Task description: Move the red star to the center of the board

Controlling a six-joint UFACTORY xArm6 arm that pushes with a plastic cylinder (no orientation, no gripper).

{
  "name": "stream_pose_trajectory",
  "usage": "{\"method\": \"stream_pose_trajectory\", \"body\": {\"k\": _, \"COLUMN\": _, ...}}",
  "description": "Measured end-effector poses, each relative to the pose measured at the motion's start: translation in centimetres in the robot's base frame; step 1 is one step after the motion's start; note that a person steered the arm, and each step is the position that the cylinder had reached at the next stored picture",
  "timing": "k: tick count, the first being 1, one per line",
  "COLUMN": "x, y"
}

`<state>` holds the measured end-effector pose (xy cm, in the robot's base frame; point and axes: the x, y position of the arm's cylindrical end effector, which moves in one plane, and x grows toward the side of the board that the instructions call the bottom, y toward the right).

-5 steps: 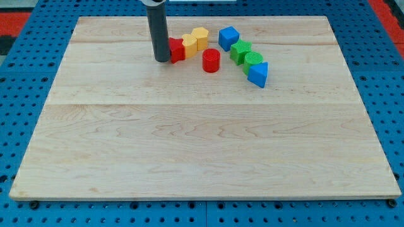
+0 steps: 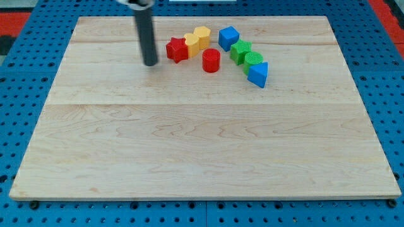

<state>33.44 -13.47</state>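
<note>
The red star [image 2: 177, 49] lies near the top of the wooden board [image 2: 202, 139], left of centre. It touches a yellow block [image 2: 191, 43] on its right. My tip [image 2: 150, 64] rests on the board to the left of the red star and slightly below it, a short gap apart from it. The rod rises from the tip to the view's top.
A second yellow block [image 2: 201, 36] sits behind the first. A red cylinder [image 2: 211, 60] stands right of the star. A blue cube [image 2: 228, 38], two green blocks [image 2: 240, 50] [image 2: 254, 61] and a blue triangular block [image 2: 258, 74] run diagonally to the right.
My tip has moved left and slightly down, away from the red star, which now shows fully. The star and the two yellow blocks have shifted slightly right; the other blocks have not moved.
</note>
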Motion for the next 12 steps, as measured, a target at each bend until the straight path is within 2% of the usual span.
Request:
{"method": "stream_pose_trajectory", "body": {"k": 1, "x": -5.7, "y": -0.8}}
{"method": "stream_pose_trajectory", "body": {"k": 2, "x": -8.7, "y": 5.0}}
{"method": "stream_pose_trajectory", "body": {"k": 3, "x": -6.6, "y": 9.0}}
{"method": "stream_pose_trajectory", "body": {"k": 4, "x": -5.3, "y": 9.9}}
{"method": "stream_pose_trajectory", "body": {"k": 5, "x": -5.2, "y": 9.8}}
{"method": "stream_pose_trajectory", "body": {"k": 7, "x": -4.6, "y": 5.6}}
{"method": "stream_pose_trajectory", "body": {"k": 10, "x": -0.4, "y": 6.5}}
{"method": "stream_pose_trajectory", "body": {"k": 11, "x": 1.3, "y": 9.1}}
{"method": "stream_pose_trajectory", "body": {"k": 12, "x": -0.3, "y": 13.5}}
